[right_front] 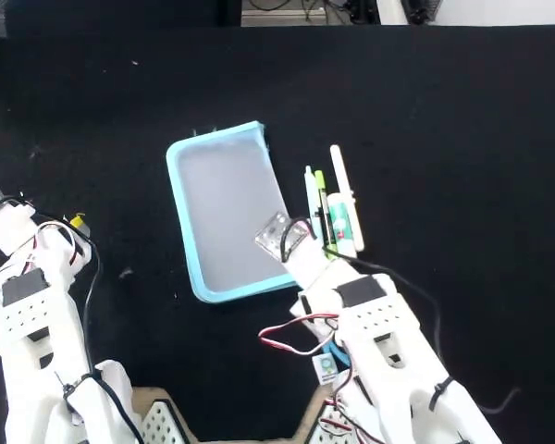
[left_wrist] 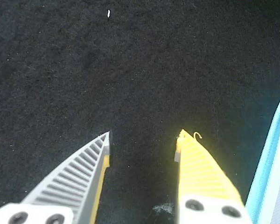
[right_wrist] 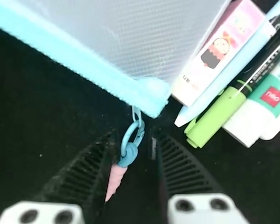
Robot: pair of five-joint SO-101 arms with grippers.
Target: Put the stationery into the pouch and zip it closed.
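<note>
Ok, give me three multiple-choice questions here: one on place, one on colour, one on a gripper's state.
1. Where does the stationery lie relative to the pouch?
A. inside it
B. beside it on the table
C. on top of it

2. What colour is the pouch's edging?
A. red
B. yellow
C. light blue

3. How is the left gripper?
A. open
B. shut on the pouch
C. shut on the stationery

Answers: B, it lies outside the pouch; C, the edging is light blue; A, its fingers stand apart over bare table.

Overhead, close wrist cameras, pouch [right_front: 227, 217] shared
</note>
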